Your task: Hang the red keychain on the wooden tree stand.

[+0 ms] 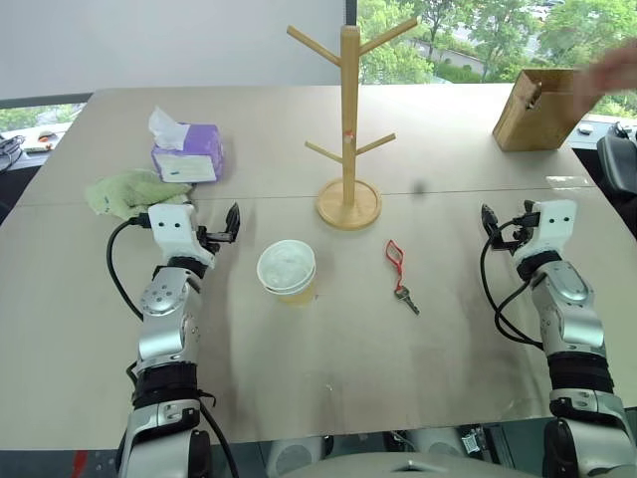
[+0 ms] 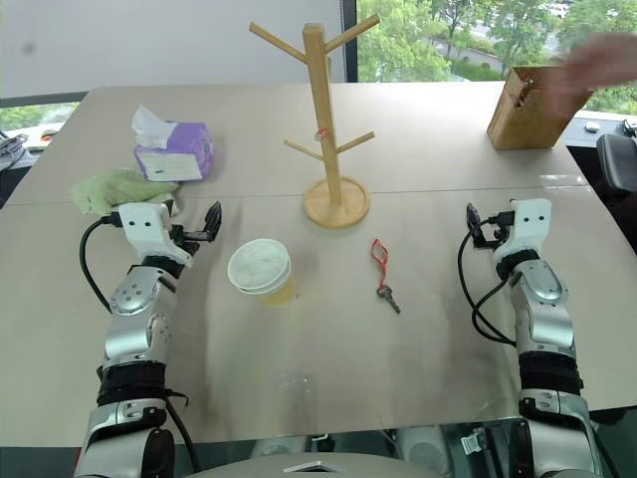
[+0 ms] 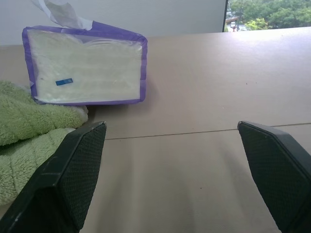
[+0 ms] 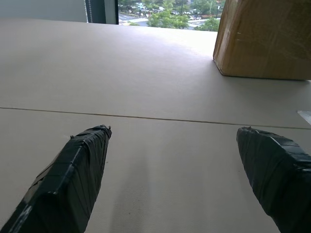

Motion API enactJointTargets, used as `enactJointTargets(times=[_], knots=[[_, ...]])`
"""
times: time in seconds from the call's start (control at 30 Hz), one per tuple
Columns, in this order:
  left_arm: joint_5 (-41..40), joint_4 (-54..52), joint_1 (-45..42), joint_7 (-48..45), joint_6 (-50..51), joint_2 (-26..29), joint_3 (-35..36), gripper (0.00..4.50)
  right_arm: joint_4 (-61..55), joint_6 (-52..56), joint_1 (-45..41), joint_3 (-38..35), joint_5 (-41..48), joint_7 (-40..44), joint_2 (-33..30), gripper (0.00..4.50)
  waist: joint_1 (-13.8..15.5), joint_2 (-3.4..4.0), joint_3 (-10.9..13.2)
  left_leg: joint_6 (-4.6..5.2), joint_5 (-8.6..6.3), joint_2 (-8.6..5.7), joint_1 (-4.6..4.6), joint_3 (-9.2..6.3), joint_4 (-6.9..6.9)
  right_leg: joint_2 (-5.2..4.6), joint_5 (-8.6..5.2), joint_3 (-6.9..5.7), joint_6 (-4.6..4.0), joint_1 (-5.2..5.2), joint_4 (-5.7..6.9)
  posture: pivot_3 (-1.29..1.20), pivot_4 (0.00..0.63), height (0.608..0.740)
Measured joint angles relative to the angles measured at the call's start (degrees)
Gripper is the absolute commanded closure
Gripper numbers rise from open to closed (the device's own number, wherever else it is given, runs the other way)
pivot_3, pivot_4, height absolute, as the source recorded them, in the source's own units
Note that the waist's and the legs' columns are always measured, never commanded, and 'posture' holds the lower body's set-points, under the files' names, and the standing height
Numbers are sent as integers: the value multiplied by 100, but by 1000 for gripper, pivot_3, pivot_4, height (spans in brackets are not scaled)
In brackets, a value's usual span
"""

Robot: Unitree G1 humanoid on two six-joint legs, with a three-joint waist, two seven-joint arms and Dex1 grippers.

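Note:
The red keychain lies flat on the table, its small silver key pointing toward me. Behind it and slightly left, the wooden tree stand rises upright on its round base, all pegs bare. My left gripper hovers open at the left side of the table, well left of the keychain, with nothing between its fingers. Well right of the keychain my right gripper is also open and empty, its fingers spread above bare table.
A lidded paper cup stands between my left gripper and the keychain. A purple tissue box and a green towel lie just beyond the left gripper. A person's hand reaches at the brown cardboard box at the far right.

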Motion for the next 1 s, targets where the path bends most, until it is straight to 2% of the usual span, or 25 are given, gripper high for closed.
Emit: enactJointTargets(times=[0.83,0.93,1.0], knots=[[-2,0,3,-42,-3,-1,-3,0,-32,6,128,-28,122,122,-103,57,3,0,0,0,0,0,0,0,0,0,0,0,0,0,0,0,150,740],[-3,0,2,-60,-3,-2,-5,0,-226,51,365,-11,361,692,-301,57,18,0,0,0,0,-1,0,0,0,0,0,0,0,1,-2,0,150,740],[-3,-4,-3,-105,3,-3,-13,0,-665,88,794,119,720,1677,-708,57,36,0,0,2,-1,-1,0,-2,0,-1,0,-1,0,3,-5,0,150,740]])
